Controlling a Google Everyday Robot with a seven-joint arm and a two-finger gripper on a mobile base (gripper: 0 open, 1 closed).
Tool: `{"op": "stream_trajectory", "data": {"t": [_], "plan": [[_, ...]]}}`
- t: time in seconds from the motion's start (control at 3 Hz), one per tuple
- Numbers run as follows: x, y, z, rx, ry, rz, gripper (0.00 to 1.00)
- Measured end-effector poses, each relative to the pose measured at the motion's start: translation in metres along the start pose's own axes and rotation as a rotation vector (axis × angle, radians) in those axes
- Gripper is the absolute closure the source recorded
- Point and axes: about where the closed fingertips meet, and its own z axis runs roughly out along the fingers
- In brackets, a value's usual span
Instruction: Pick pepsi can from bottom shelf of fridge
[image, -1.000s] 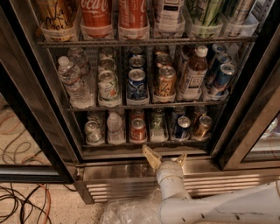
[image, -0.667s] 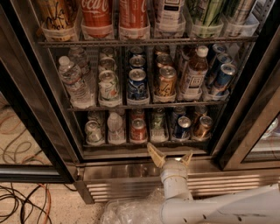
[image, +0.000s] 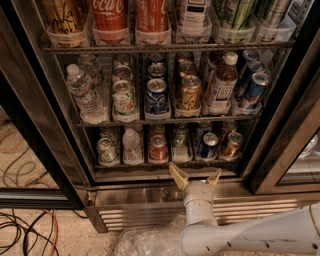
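Note:
The pepsi can (image: 207, 146) is dark blue with a silver top. It stands upright in a clear tray on the bottom shelf (image: 135, 167) of the fridge (image: 55, 150), right of centre. A copper-brown can (image: 231, 145) stands to its right and a red can (image: 158, 148) two trays to its left. My gripper (image: 195, 170) is open and empty. It sits just below the shelf's front edge, slightly left of the pepsi can, with its tan fingers (image: 176, 174) spread and pointing up into the fridge. It touches nothing.
The bottom shelf also holds a water bottle (image: 132, 146) and a pale can (image: 105, 150). The middle rack (image: 165, 120) holds more cans and bottles. The ribbed steel base (image: 140, 210) runs below. A crumpled plastic bag (image: 150, 242) and cables (image: 25, 230) lie on the floor.
My gripper has moved up and slightly right, closer to the bottom shelf's front edge. It stays open. The cans have not moved.

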Motion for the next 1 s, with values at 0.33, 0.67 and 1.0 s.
{"op": "stream_trajectory", "data": {"t": [0.33, 0.67, 1.0], "plan": [[-0.005, -0.017, 0.011, 0.081, -0.081, -0.161, 0.00], [-0.019, -0.033, 0.016, 0.164, -0.165, -0.297, 0.00], [-0.012, -0.025, 0.021, 0.136, -0.153, -0.290, 0.01]]}}
